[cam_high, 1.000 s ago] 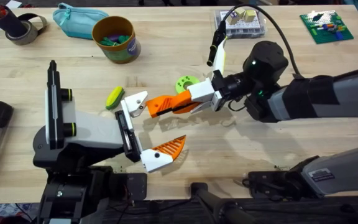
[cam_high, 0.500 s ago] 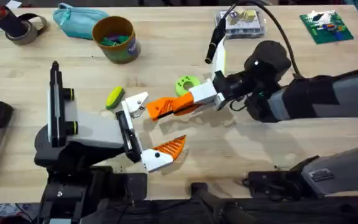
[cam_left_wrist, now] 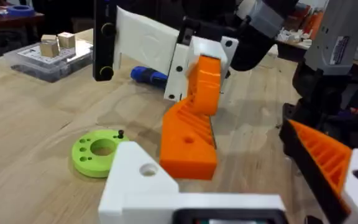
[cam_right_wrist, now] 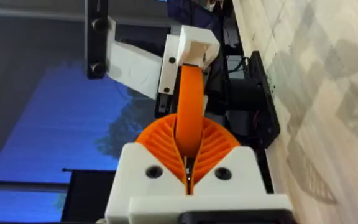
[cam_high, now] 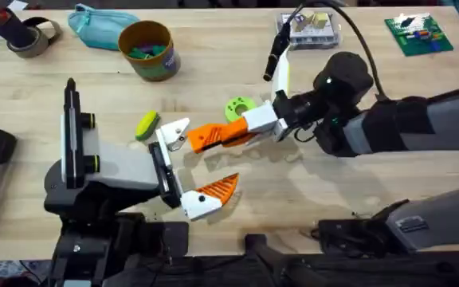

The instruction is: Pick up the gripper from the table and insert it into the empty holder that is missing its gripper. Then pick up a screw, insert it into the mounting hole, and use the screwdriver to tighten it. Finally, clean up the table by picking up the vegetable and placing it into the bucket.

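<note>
Overhead: the right gripper (cam_high: 233, 134), jaws clamped on the gripper (cam_high: 207, 135) at frame centre, presents it to the empty holder (cam_high: 174, 130); the left gripper (cam_high: 188, 166) has jaws apart. Left wrist: insertion unfinished. Right wrist: screw, tightening, and vegetable steps remain.

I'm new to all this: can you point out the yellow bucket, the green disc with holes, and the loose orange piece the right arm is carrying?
bucket (cam_high: 164, 64): overhead view, on its outer printed wall.
green disc (cam_left_wrist: 98, 153): left wrist view, on its top face.
orange piece (cam_high: 217, 135): overhead view, on its middle, held in the right pincer.
</note>
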{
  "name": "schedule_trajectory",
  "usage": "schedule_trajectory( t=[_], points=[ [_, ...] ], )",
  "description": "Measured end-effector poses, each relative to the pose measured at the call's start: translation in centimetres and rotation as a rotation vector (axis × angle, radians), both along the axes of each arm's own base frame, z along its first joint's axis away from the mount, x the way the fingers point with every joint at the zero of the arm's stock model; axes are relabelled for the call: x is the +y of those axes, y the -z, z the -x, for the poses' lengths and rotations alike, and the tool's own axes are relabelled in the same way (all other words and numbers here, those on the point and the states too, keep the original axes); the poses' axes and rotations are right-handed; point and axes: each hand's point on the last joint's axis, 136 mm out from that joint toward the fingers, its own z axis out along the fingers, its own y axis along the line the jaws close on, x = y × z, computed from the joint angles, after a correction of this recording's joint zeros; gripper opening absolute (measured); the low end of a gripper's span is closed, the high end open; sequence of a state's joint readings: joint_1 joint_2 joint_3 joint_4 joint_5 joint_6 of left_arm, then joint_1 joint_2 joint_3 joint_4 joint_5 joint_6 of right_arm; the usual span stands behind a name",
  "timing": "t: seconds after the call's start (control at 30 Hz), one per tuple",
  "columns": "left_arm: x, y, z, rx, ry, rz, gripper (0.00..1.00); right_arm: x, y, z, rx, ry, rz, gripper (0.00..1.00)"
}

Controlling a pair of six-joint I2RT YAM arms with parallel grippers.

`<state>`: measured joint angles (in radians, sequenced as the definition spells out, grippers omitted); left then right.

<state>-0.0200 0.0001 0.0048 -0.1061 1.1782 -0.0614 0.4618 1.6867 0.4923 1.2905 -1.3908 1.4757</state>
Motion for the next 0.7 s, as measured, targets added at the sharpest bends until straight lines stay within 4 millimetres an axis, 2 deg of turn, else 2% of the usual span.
schedule_trajectory(
  t=[0.7],
  points=[
    [0.00, 0.00, 0.00, 0.000, 0.000, 0.000, 0.984, 0.09, -0.01, -0.22, 0.052, 0.014, 0.016, 0.013]
  ],
)
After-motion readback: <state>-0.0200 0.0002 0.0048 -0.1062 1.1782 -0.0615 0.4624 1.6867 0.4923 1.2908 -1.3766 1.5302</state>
